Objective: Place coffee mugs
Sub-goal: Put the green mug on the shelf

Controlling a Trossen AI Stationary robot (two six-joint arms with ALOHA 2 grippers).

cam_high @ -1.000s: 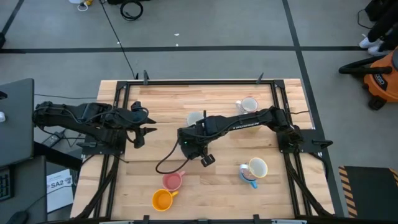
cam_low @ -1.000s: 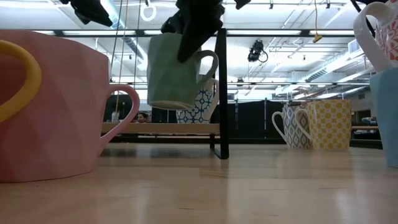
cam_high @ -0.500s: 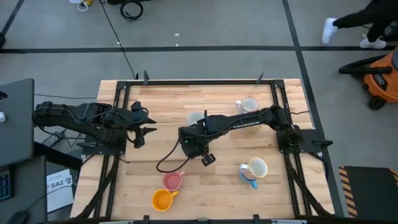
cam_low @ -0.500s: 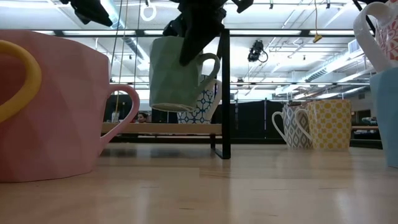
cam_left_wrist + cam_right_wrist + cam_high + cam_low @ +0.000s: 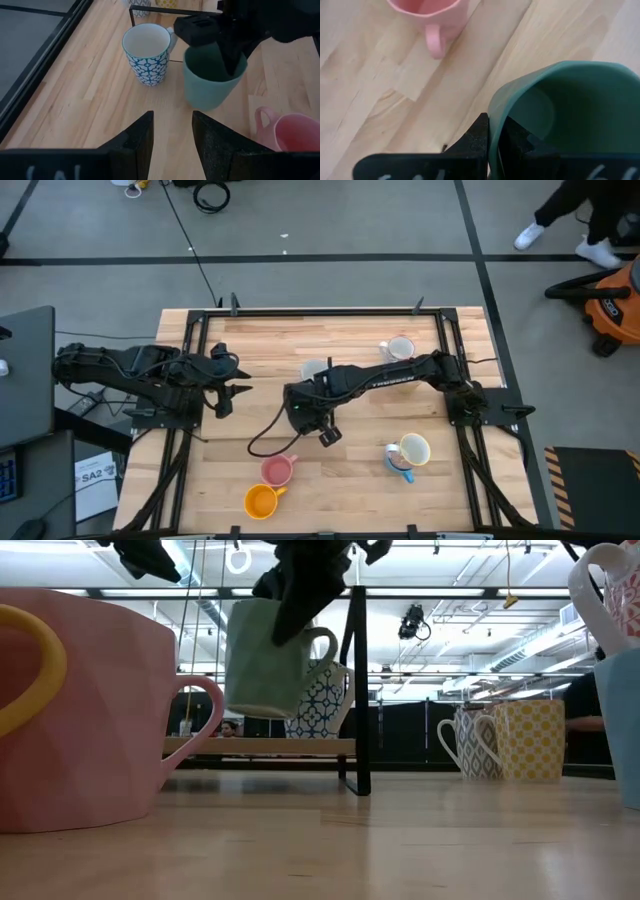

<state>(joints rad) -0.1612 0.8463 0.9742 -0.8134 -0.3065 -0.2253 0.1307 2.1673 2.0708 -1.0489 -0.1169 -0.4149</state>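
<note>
My right gripper [image 5: 303, 410] hangs over the table's middle, shut on a teal-green mug [image 5: 265, 660], which also shows in the left wrist view [image 5: 212, 82]. A blue-patterned white mug [image 5: 313, 370] stands upright just beyond it. The pink mug [image 5: 278, 471] and orange mug [image 5: 260, 501] sit on their bases near the near edge. A cream mug [image 5: 400, 348] and a grey patterned mug [image 5: 478, 743] stand farther right. A white mug sits on a blue mug [image 5: 408, 452] at the right. My left gripper [image 5: 172, 140] waits open at the table's left side. My right gripper holds the green mug by its wall at the rim [image 5: 495, 122]. One finger [image 5: 481, 132] is outside the wall and the other is inside the hollow. The fingers come from above, pointing down. The mug hangs below them, slightly tilted, lifted clear of the table [image 5: 262, 710].
A black metal frame [image 5: 440, 330] edges the wooden table, and one of its posts [image 5: 357, 690] stands behind the held mug. A black cable [image 5: 268, 442] loops in the air beside the right gripper. Bare wood lies between the held mug and the pink mug.
My right gripper has carried the green mug a little toward the table's left, keeping it clear of the table. A person has walked past on the floor beyond the table's far right corner.
</note>
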